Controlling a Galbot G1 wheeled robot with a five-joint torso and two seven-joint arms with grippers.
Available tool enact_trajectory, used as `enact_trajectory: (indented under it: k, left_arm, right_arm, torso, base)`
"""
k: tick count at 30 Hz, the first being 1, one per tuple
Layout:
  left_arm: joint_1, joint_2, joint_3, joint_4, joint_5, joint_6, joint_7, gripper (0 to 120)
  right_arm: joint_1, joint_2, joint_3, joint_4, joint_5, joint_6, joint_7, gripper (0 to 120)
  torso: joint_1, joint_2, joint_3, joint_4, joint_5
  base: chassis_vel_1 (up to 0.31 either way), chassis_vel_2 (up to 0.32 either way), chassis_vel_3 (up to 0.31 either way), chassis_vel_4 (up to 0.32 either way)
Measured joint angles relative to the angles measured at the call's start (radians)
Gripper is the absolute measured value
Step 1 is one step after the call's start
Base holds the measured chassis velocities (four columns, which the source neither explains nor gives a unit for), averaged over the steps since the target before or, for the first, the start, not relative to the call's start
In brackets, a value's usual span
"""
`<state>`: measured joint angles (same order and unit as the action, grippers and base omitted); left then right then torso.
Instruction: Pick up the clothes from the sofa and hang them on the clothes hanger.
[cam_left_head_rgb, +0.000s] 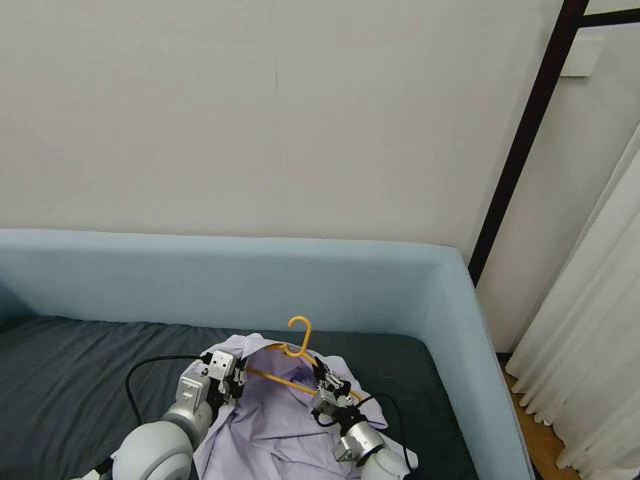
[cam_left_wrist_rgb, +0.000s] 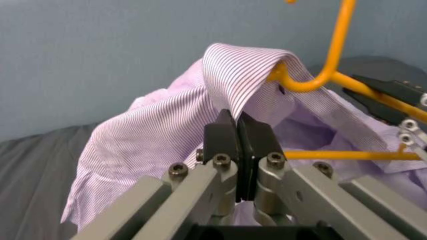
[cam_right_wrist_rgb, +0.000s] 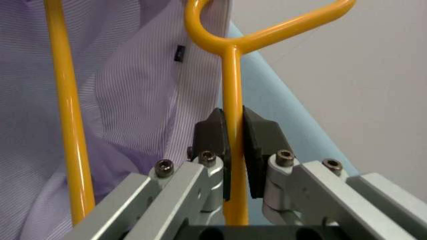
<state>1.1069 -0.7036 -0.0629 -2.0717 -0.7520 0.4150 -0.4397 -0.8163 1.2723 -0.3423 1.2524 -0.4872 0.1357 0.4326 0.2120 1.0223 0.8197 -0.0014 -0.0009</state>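
Lilac shirt (cam_left_wrist_rgb: 147, 135) drapes over the yellow hanger (cam_left_wrist_rgb: 335, 50), hiding one shoulder.

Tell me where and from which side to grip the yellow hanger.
Grip the hanger on its bare, thin arm just below the hook, coming from the robot's right, away from the shirt. The right gripper is shut there, bar between its pads.

A plain off-white wall (cam_left_head_rgb: 280, 110) stands at the back, a faint vertical line running down it; a dark slanted post (cam_left_head_rgb: 523, 135) crosses it at the right; beside the post hangs a white pleated curtain (cam_left_head_rgb: 590, 350); beneath the curtain lies a strip of wooden floor (cam_left_head_rgb: 530, 430).
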Motion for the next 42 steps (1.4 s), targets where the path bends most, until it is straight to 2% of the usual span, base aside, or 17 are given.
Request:
enact_trajectory:
  k: [7, 15, 19, 25, 30, 33, 37, 40, 41, 42]
  left_arm:
    - [0.013, -0.022, 0.000, -0.001, 0.036, 0.001, -0.002, 0]
    - [0.089, -0.051, -0.017, -0.025, 0.092, 0.002, -0.014, 0]
    - [0.127, -0.111, -0.014, -0.032, 0.168, -0.017, -0.062, 0]
    - [0.129, -0.165, -0.007, -0.020, 0.178, -0.001, -0.117, 0]
    - [0.146, -0.185, -0.026, -0.017, 0.173, 0.019, -0.148, 18]
    - [0.175, -0.183, -0.046, -0.024, 0.224, 0.019, -0.160, 31]
    - [0.213, -0.163, -0.073, -0.064, 0.282, 0.019, -0.159, 41]
    - [0.281, -0.114, -0.146, -0.125, 0.353, -0.032, -0.088, 57]
    - [0.281, -0.114, -0.146, -0.125, 0.353, -0.032, -0.088, 57]
    - [0.314, -0.090, -0.191, -0.152, 0.366, -0.068, -0.029, 61]
  right_arm:
    - [0.030, 0.023, -0.031, -0.008, -0.004, -0.025, 0.010, 5]
    - [0.064, 0.023, -0.036, -0.013, 0.019, -0.032, 0.014, 5]
    - [0.074, 0.012, -0.036, 0.009, 0.025, -0.028, 0.016, 5]
    - [0.076, -0.001, -0.040, 0.024, 0.024, -0.001, 0.016, 5]
    - [0.076, -0.010, -0.032, 0.033, 0.009, 0.048, 0.008, 5]
    - [0.076, -0.018, -0.021, 0.046, -0.003, 0.082, -0.008, 5]
    - [0.076, -0.026, 0.001, 0.049, -0.032, 0.112, -0.014, 5]
    - [0.077, -0.040, 0.028, 0.049, -0.065, 0.137, -0.014, 5]
    - [0.077, -0.040, 0.028, 0.049, -0.065, 0.137, -0.014, 5]
    - [0.076, -0.045, 0.037, 0.049, -0.074, 0.145, -0.013, 5]
  torso:
    - [0.000, 0.000, 0.000, 0.0000, 0.0000]
    - [0.000, 0.000, 0.000, 0.0001, 0.0000]
    - [0.000, 0.000, 0.000, 0.0002, 0.0002]
    - [0.000, 0.000, 0.000, -0.0001, 0.0001]
    - [0.000, 0.000, 0.000, -0.0001, 0.0000]
    - [0.000, 0.000, 0.000, 0.0002, 0.0000]
    - [0.000, 0.000, 0.000, 0.0001, 0.0000]
    - [0.000, 0.000, 0.000, 0.0000, 0.0000]
    - [0.000, 0.000, 0.000, 0.0000, 0.0000]
    - [0.000, 0.000, 0.000, 0.0001, 0.0000]
  base:
    - [0.000, 0.000, 0.000, 0.000]
    - [0.000, 0.000, 0.000, 0.000]
    - [0.000, 0.000, 0.000, 0.000]
    - [0.000, 0.000, 0.000, 0.000]
    - [0.000, 0.000, 0.000, 0.000]
    - [0.000, 0.000, 0.000, 0.000]
    - [0.000, 0.000, 0.000, 0.000]
    - [0.000, 0.000, 0.000, 0.000]
    - [0.000, 0.000, 0.000, 0.000]
    - [0.000, 0.000, 0.000, 0.000]
